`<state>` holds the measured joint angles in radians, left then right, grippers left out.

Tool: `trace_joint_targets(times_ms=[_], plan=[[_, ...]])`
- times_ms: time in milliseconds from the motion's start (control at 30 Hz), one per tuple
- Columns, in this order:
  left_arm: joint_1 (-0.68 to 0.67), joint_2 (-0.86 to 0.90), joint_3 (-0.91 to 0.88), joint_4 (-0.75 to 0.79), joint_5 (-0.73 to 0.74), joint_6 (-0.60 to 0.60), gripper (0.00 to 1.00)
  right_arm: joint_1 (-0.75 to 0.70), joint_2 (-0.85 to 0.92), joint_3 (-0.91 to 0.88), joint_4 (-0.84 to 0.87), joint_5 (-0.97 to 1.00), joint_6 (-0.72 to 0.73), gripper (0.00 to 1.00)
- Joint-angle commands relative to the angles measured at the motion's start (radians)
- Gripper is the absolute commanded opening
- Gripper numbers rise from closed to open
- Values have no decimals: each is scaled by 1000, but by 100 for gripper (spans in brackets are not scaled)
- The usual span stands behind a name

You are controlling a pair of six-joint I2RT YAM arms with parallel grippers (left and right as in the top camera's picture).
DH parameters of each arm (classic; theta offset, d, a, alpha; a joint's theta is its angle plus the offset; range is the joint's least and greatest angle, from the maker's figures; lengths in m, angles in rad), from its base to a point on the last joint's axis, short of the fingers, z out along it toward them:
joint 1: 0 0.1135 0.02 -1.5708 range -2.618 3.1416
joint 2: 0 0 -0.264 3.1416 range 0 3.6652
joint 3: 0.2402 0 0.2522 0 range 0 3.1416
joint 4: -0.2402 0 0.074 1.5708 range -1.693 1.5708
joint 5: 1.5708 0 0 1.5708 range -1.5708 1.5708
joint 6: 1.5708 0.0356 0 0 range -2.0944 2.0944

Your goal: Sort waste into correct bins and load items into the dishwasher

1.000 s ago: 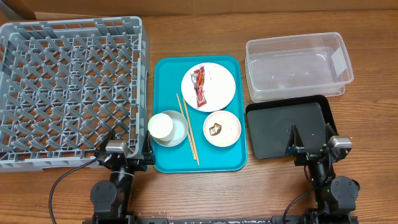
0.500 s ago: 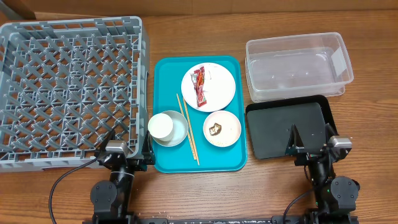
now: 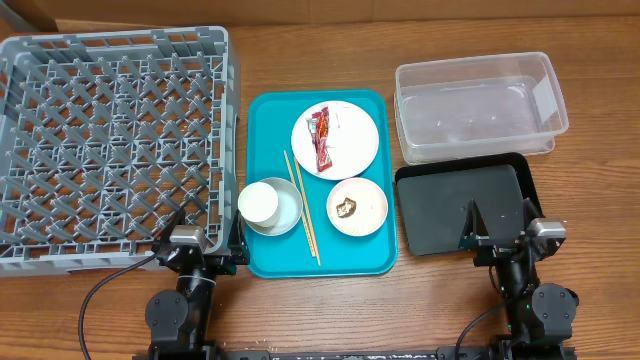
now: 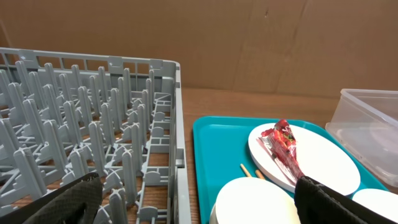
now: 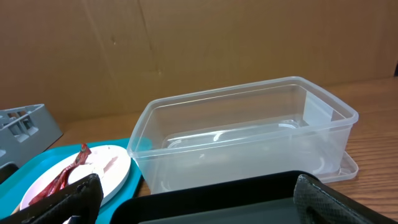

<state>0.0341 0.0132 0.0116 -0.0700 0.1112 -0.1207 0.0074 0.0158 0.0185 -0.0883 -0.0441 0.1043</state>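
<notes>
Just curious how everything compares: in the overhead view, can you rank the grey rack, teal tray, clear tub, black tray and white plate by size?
1. grey rack
2. teal tray
3. clear tub and black tray, too alike to rank
4. white plate

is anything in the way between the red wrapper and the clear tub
Nothing visible. The red wrapper lies on the white plate on the teal tray; the clear tub sits to its right, open-topped, with only the edges of the plate and tray between. It just has to clear the tray's rim and the tub's wall.
</notes>
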Motion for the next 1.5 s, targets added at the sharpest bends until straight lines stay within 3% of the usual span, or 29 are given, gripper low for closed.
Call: trace_joint_targets(times_ms=[0,333,500,733,1033,1200,1333,1467], plan=[[-2,-8,-7,3,-8,9,100,5,-9,-10,10,8,0,100],[-2,-8,-7,0,-35,8,100,3,-9,-10,34,6,16,100],[-2,-8,-6,-2,-40,-98,100,3,-9,2,30,6,129,100],[-2,4,93,-126,-45,-95,100,4,53,164,-100,-19,136,100],[-2,302,449,-399,-44,-92,100,4,401,578,-349,-72,132,100],[-2,632,769,-732,-31,-83,100,3,724,890,-591,-103,122,100],[-1,796,951,-960,-45,-82,100,3,910,1081,-775,-104,98,100],[-1,880,1015,-999,-51,-82,100,3,1035,1177,-846,-132,100,100]])
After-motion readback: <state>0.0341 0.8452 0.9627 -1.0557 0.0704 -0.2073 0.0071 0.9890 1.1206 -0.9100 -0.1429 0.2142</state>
